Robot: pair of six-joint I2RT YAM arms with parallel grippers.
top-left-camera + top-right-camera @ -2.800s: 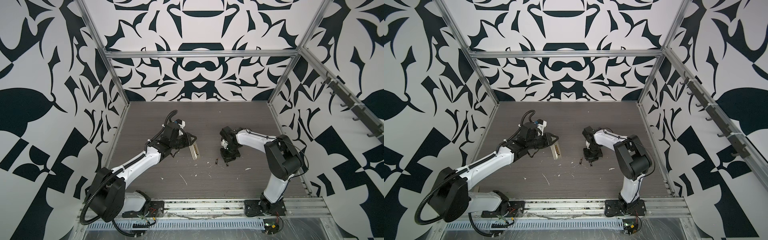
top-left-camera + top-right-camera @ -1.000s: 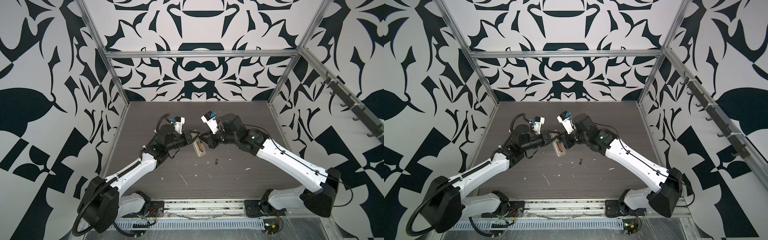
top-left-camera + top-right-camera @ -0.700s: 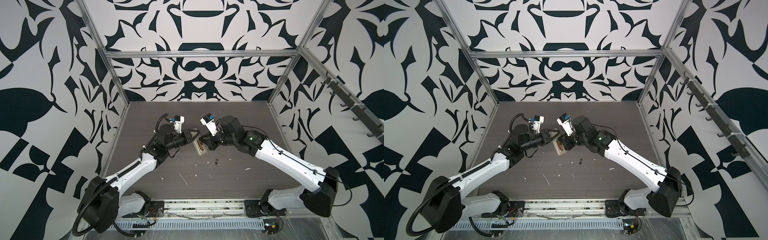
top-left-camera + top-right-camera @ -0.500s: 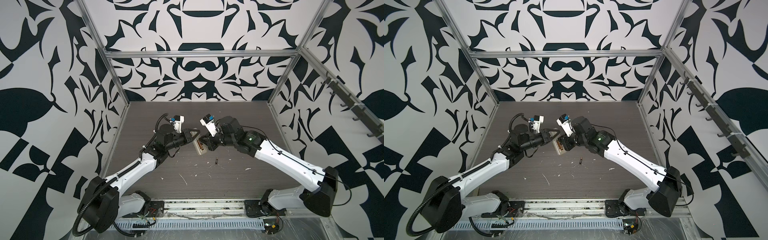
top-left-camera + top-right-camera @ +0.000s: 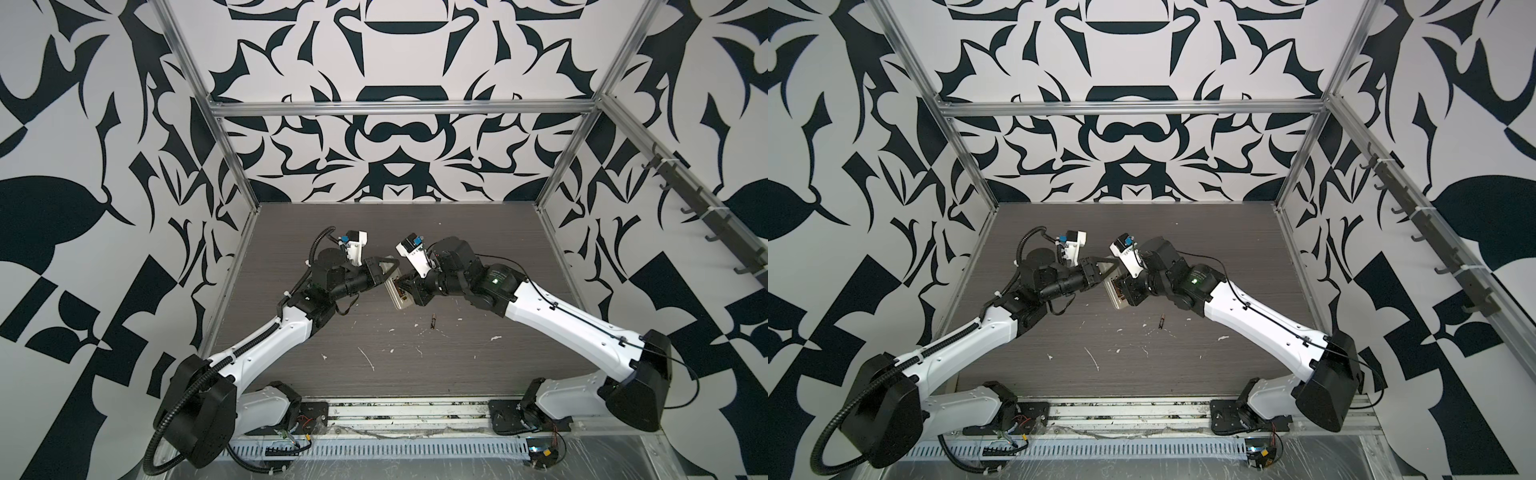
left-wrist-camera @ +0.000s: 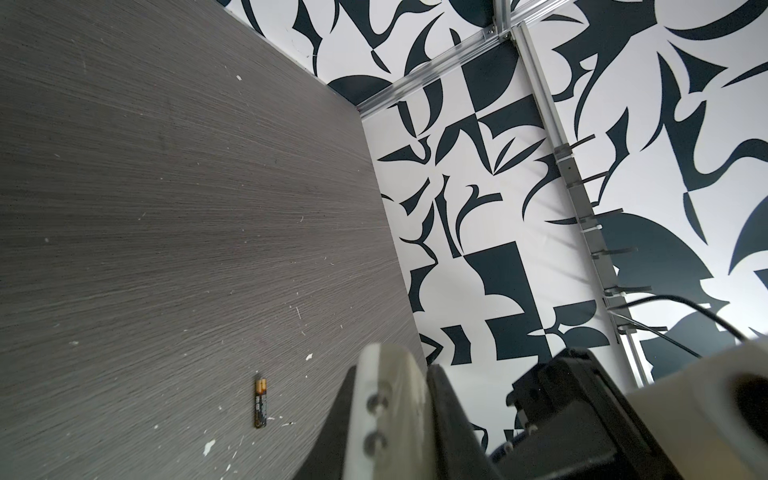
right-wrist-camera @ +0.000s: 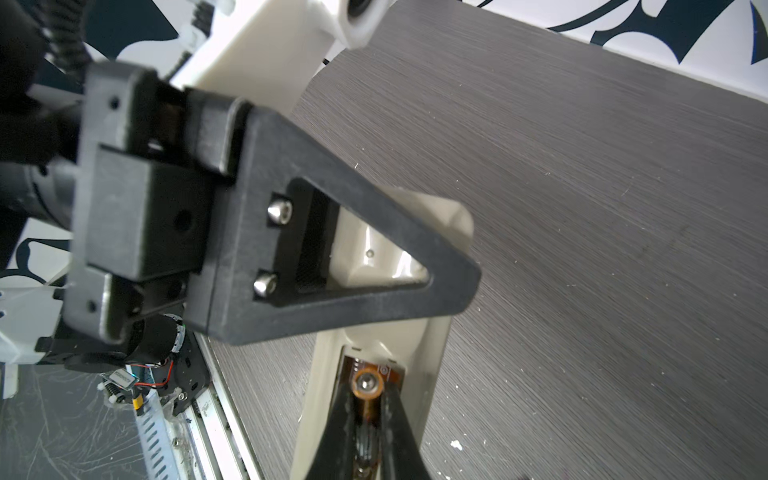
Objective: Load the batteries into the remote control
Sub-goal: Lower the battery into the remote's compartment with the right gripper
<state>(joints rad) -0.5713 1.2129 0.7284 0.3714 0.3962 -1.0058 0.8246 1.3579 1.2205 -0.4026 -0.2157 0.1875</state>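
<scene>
My left gripper (image 5: pixel 390 267) is shut on the top end of the remote control (image 5: pixel 397 296), holding it tilted above the table with its pale back and battery recess facing the right arm. In the left wrist view the remote (image 6: pixel 388 399) sits clamped between the dark fingers. My right gripper (image 7: pixel 368 401) is shut on one of the batteries (image 7: pixel 365 383). Its gold end shows inside the recess of the remote (image 7: pixel 434 349), against the top contact. Another battery (image 5: pixel 433 322) lies on the table below the right arm, also seen in the left wrist view (image 6: pixel 260 402).
White flecks and scratches (image 5: pixel 365 357) dot the dark wood table (image 5: pixel 478 374) in front of the arms. Patterned walls and aluminium frame posts (image 5: pixel 232 166) close in the workspace. A rail with hooks (image 5: pixel 698 199) runs along the right wall.
Since the earliest frames the right arm has risen from the table to the remote, which the left arm has lifted. In the last second both arms barely moved.
</scene>
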